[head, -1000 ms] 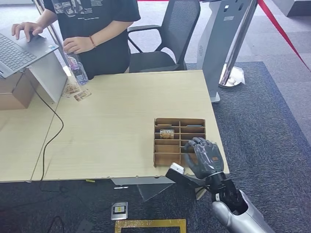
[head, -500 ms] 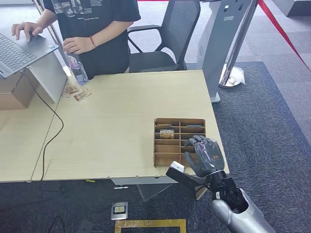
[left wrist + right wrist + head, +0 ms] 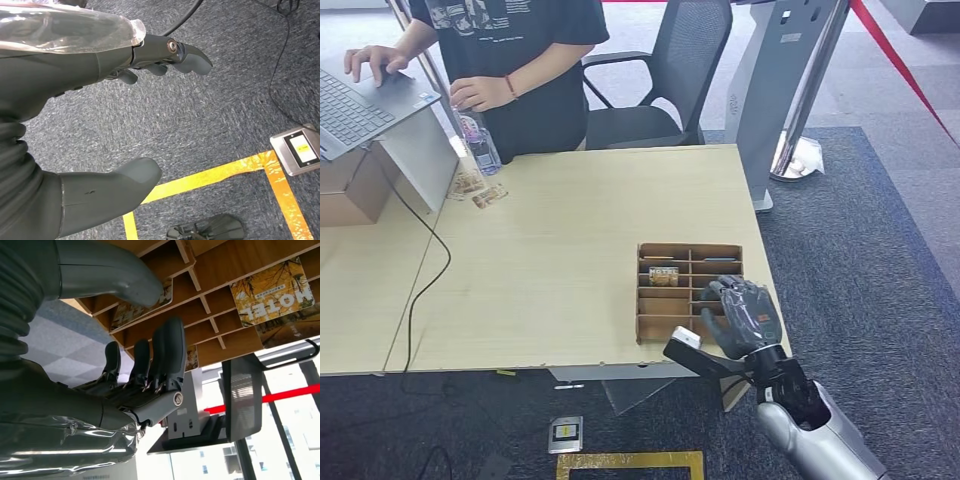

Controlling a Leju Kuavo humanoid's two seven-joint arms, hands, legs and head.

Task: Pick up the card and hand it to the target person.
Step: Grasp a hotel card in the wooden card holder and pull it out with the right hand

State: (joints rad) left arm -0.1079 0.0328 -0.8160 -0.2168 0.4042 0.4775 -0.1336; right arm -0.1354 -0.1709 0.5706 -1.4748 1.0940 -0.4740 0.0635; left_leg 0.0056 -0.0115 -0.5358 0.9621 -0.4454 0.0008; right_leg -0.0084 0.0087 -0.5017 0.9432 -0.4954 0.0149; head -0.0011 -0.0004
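The right arm [image 3: 810,430] reaches forward from the lower right, forearm angled up toward the wrist. The right hand [image 3: 741,318] is raised, back uppermost, fingers [image 3: 166,352] curled downward and inward, thumb [image 3: 109,272] extended apart from them; nothing is held. The left hand [image 3: 75,125] hangs low, fingers [image 3: 181,52] nearly straight, thumb [image 3: 113,192] spread well apart, holding nothing.

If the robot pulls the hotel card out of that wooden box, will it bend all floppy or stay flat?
Probably mostly flat: the hotel card stands thin and even in the wooden box, like stiff plastic. It looks light, so the right hand should lift it easily. Its glossy face may be slippery, and leaning in a narrow slot makes it tricky to grab.
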